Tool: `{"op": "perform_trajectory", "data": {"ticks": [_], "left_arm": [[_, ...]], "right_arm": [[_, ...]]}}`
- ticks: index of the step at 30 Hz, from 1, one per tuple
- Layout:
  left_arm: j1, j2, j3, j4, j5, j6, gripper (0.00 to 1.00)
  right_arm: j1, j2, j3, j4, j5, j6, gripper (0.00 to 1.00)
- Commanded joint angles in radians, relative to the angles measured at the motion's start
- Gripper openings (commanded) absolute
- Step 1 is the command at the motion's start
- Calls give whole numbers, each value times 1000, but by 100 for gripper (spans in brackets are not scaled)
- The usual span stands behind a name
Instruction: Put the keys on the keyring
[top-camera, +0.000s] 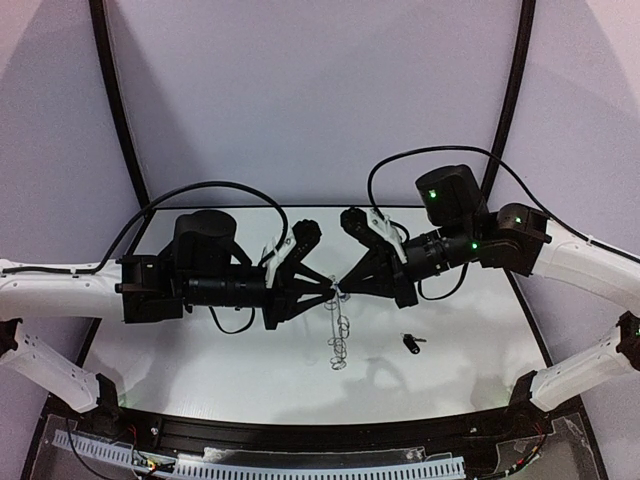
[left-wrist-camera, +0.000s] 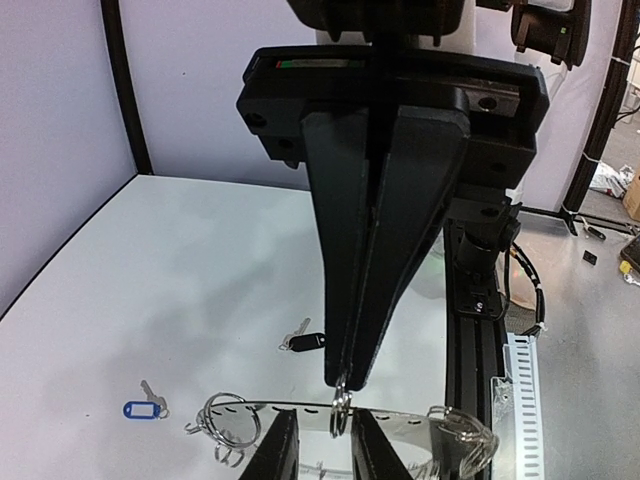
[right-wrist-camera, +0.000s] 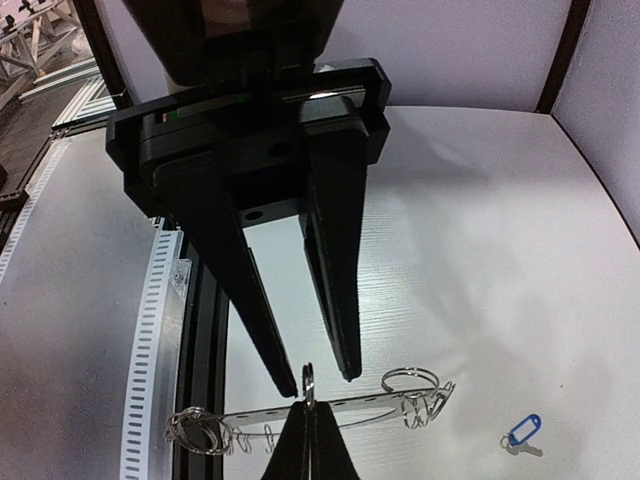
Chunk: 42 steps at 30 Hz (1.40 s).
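Observation:
The keyring (top-camera: 339, 340) hangs in the air between my two grippers, above the table; its flat disc (left-wrist-camera: 300, 415) shows nearly edge-on, with silver wire loops (right-wrist-camera: 410, 385) round its rim. My right gripper (right-wrist-camera: 309, 410) is shut on one small wire loop (left-wrist-camera: 342, 398) at the rim and holds the ring up. My left gripper (left-wrist-camera: 323, 418) is open, its fingers on either side of that loop, close to the disc. The black-headed key (top-camera: 412, 343) lies on the table to the right of the ring. The blue-tagged key (left-wrist-camera: 140, 408) lies apart on the table; it also shows in the right wrist view (right-wrist-camera: 522, 433).
A black rail (top-camera: 320, 432) with a white slotted strip runs along the table's near edge. Black posts and pale curtain walls (top-camera: 320, 100) close the back and sides.

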<state>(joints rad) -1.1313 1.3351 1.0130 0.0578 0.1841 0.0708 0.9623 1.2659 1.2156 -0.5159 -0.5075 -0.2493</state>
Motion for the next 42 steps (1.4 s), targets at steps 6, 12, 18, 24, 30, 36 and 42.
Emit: {"op": "perform_trajectory", "data": {"ticks": [6, 12, 18, 24, 30, 36, 42], "left_arm": [[-1, -18, 18, -15, 2, 6, 20], [-1, -19, 18, -20, 2, 0, 14], [-2, -13, 27, -29, 1, 4, 14], [-1, -12, 30, -40, 7, 7, 5], [-1, -22, 25, -52, -5, 11, 1], [-1, -29, -9, -23, -109, -22, 1], [-2, -64, -180, 247, -45, 23, 1]], "right_arm": [[15, 3, 27, 26, -12, 5, 0], [22, 9, 32, 12, -16, -3, 0], [30, 22, 42, 8, -20, -7, 0], [36, 33, 55, -4, -15, -10, 0], [39, 45, 76, -49, 4, -23, 0], [39, 53, 88, -69, -6, -27, 21], [39, -44, 2, 95, 3, 21, 70]]}}
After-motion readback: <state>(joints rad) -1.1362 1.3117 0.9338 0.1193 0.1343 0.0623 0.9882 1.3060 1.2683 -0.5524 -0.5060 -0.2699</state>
